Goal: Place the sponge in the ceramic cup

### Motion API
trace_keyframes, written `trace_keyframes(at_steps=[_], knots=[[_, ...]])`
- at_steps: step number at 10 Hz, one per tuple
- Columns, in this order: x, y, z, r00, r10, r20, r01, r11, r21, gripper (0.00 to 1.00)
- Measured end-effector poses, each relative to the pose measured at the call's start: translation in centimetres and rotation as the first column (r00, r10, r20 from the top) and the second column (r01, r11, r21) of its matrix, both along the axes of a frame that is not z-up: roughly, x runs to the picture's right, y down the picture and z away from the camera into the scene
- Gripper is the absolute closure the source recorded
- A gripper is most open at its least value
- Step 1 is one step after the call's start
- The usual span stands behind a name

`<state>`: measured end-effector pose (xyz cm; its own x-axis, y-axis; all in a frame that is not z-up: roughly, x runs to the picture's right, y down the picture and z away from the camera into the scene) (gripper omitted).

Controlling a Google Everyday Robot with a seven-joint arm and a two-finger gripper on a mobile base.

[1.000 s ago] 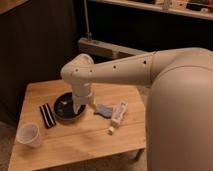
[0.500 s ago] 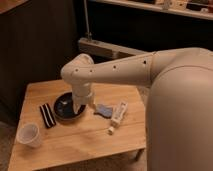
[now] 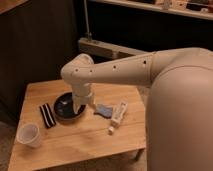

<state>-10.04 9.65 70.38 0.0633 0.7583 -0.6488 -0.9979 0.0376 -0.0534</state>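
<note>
Pincer (image 3: 83,109) hovers at the bowl's (image 3: 62,106) right rim, fingers apart. Sponge (image 3: 103,110) lies just right of the bowl, cup (image 3: 28,135) well off to its front-left. Guessing it's lining up the grab, which needs a shift right onto the sponge.

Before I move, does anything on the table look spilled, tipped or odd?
Nothing stands out. The cup stands upright near the table corner, the sponge lies flat beside the tube, and the gripper hangs by the bowl right edge.

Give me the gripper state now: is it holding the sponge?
Gripper: part open and empty. It hangs high over the right edge of the dark bowl, beside the sponge, which lies on the table.
</note>
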Motion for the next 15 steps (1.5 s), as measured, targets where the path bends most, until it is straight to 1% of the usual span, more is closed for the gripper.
trace_keyframes(at_steps=[1,2,3,4,5,6,7,8,9,10,11,12,13,14,15], knots=[[0.1,0.0,0.1,1.000,-0.002,0.008,0.002,0.9999,0.017,0.35],[0.3,-0.1,0.5,1.000,-0.010,0.021,0.009,0.9991,0.041,0.35],[1.5,-0.7,1.3,0.992,-0.071,0.103,0.058,0.9902,0.127,0.35],[2.5,-1.3,1.8,0.980,-0.129,0.154,0.101,0.9787,0.179,0.35],[3.5,-2.0,2.2,0.954,-0.208,0.214,0.157,0.9590,0.236,0.35],[4.6,-2.7,2.6,0.913,-0.305,0.270,0.219,0.9267,0.305,0.35],[5.4,-3.2,2.8,0.878,-0.375,0.299,0.261,0.8968,0.357,0.35],[6.1,-3.6,3.0,0.845,-0.431,0.317,0.293,0.8688,0.399,0.35],[6.5,-3.8,3.1,0.825,-0.462,0.325,0.310,0.8511,0.423,0.35],[6.5,-3.9,3.1,0.815,-0.478,0.327,0.321,0.8433,0.431,0.35],[6.0,-3.9,3.2,0.822,-0.467,0.326,0.314,0.8490,0.425,0.35],[5.3,-4.1,3.4,0.825,-0.459,0.329,0.303,0.8522,0.426,0.35],[5.2,-4.9,4.6,0.805,-0.481,0.347,0.315,0.8432,0.436,0.35],[4.7,-5.6,5.6,0.766,-0.524,0.372,0.345,0.8239,0.450,0.35],[3.8,-5.9,6.4,0.726,-0.559,0.400,0.366,0.8071,0.463,0.35]])
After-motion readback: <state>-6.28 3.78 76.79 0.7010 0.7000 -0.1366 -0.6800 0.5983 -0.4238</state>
